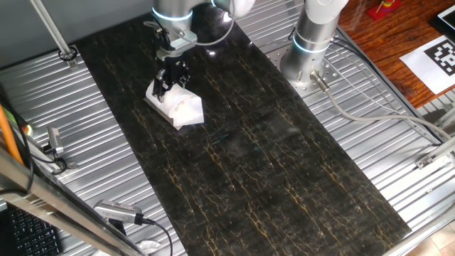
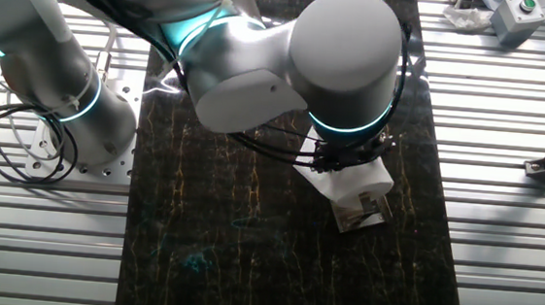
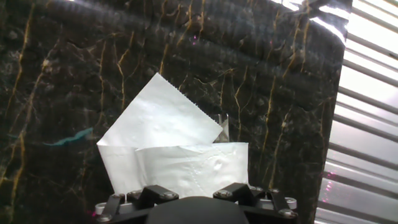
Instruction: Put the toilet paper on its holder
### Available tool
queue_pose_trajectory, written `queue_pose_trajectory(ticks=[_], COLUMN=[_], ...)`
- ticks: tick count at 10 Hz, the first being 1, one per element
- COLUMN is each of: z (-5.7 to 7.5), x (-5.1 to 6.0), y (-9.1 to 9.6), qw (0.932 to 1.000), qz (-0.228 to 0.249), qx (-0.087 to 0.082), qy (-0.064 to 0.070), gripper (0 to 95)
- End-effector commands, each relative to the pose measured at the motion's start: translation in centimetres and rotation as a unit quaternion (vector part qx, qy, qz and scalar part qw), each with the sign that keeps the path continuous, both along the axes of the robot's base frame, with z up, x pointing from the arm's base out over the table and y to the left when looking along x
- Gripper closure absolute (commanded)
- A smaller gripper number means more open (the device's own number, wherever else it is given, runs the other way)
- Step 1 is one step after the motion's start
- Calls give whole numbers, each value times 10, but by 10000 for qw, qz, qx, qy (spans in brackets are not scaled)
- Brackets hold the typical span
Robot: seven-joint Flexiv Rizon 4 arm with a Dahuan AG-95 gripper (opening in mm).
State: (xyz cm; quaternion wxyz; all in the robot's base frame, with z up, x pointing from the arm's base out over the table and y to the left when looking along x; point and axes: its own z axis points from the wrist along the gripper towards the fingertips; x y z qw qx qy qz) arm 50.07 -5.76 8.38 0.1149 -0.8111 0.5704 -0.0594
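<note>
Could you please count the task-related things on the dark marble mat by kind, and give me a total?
Toilet paper roll, white: 1
Holder, grey metal plate partly hidden under the roll: 1
Robot tool over the roll: 1
Total: 3

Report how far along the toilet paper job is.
Done: the gripper has reached the toilet paper, its fingers down at the roll. In hand: the roll sits over the holder, whose grey plate shows beneath it; the pictures do not show whether it is seated on the peg. Left: confirm seating, release, withdraw.
</note>
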Motion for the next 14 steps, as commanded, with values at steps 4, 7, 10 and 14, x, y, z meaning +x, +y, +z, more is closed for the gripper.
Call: queue_pose_trajectory(ticks=[4, 7, 10, 14], z=[7, 25, 42, 46], x=[3, 7, 9, 8], y=[0, 13, 33, 40], qw=[9992, 9931, 9876, 9740], qz=[-398, -1140, -1525, -2206], qx=[78, 111, -88, 37], qy=[-58, 251, 349, 519], gripper=[0, 190, 190, 190])
